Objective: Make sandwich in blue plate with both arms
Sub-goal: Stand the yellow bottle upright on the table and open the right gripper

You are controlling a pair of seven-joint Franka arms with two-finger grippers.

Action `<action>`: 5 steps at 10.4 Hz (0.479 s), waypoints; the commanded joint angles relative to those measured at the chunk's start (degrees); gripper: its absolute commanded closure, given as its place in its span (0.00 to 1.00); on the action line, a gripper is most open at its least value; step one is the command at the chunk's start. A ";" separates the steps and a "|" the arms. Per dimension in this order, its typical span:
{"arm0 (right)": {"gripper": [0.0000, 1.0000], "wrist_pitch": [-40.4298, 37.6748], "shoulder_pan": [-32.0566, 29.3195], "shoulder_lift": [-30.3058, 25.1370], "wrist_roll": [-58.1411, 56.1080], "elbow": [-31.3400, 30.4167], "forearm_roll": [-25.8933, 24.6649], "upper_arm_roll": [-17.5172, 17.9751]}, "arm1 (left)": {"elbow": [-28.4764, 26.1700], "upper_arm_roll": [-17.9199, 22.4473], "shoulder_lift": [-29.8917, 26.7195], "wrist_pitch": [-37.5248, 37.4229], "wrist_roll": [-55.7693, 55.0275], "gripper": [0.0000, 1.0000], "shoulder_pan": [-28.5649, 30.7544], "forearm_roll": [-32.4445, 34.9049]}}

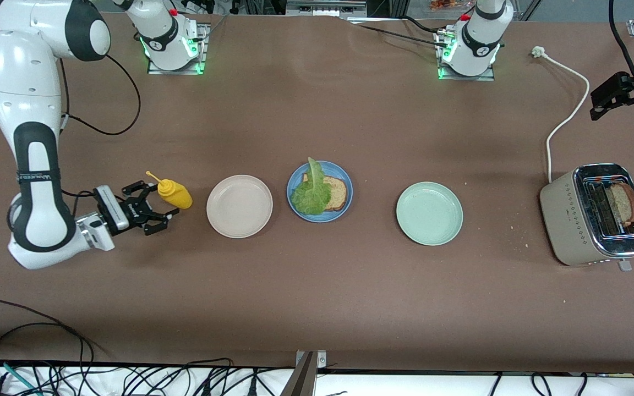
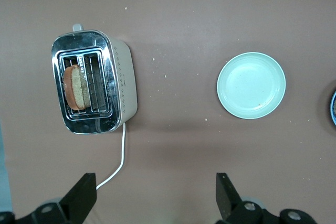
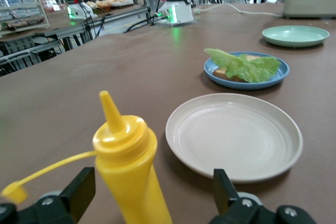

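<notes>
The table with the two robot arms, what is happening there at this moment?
A sandwich is half made: the blue plate holds one bread slice with a lettuce leaf on top. The second slice stands in the toaster. The right gripper is open at the yellow squeeze bottle, fingers not closed on it. The left gripper hangs open above the table near the toaster. The beige plate and mint-green plate hold nothing.

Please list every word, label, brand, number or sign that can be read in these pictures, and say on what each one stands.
Right arm: a thin line of print on the dark band, too small to read.
Arm bases: a round mark on each, too small to read.
Toaster, yellow squeeze bottle, plates: no text visible.
</notes>
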 commanded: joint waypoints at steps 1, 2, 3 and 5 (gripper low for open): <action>0.00 0.01 -0.45 -1.06 1.69 4.04 -5.13 -3.72 | 0.91 -0.27 -0.01 -0.68 -0.46 0.00 0.17 0.08; 0.00 0.71 -0.27 -1.06 1.69 5.62 -7.50 -5.30 | 1.00 -0.27 -0.01 -0.68 -0.46 0.00 0.25 0.08; 0.00 1.33 -0.10 -1.06 1.78 7.37 -9.61 -6.79 | 0.91 -0.27 -0.01 -0.68 -0.46 0.00 0.17 0.08; 0.00 2.12 0.08 -2.46 6.75 10.19 -13.30 -8.47 | 1.00 -0.36 -0.01 -0.59 -0.55 0.00 0.17 -1.05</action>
